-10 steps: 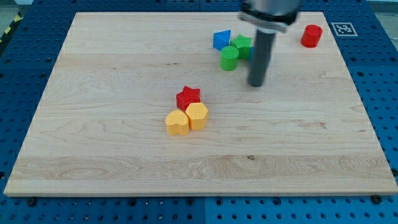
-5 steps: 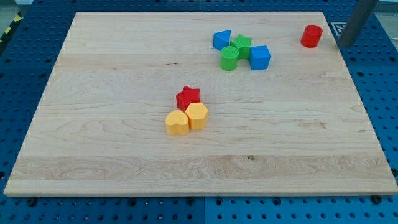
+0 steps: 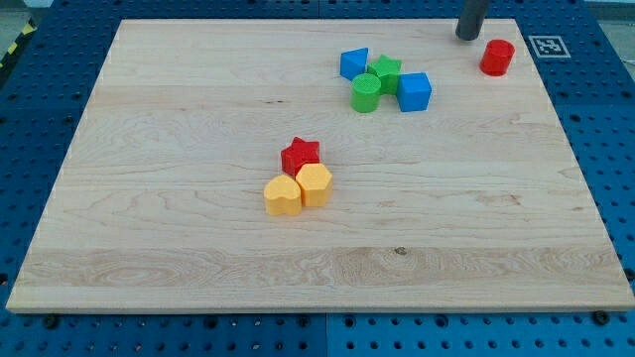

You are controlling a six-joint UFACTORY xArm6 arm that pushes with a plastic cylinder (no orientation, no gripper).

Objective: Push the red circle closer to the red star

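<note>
Red circle point(image 3: 497, 57): ribbed, short cylinder.

Our rod runs off the view's top edge, so we see only its lower end and my tip point(image 3: 468, 37). The green star point(image 3: 386, 70), left of and below my tip, sits partly hidden behind the green cylinder point(image 3: 366, 93).

A pale wooden board point(image 3: 198, 248) with fine lengthwise grain and a smooth, matt finish was shown, laid on a blue perforated surface point(image 3: 30, 119) that looked like painted metal. The blocks looked like matt plastic, among them the red circle point(image 3: 497, 58), the red star point(image 3: 300, 155), a blue cube point(image 3: 415, 91) and a yellow heart point(image 3: 283, 195), and faint ridging was seen on the green cylinder point(image 3: 366, 93). The rod ending in my tip point(image 3: 467, 37) appeared dark, smooth and dull.
</note>
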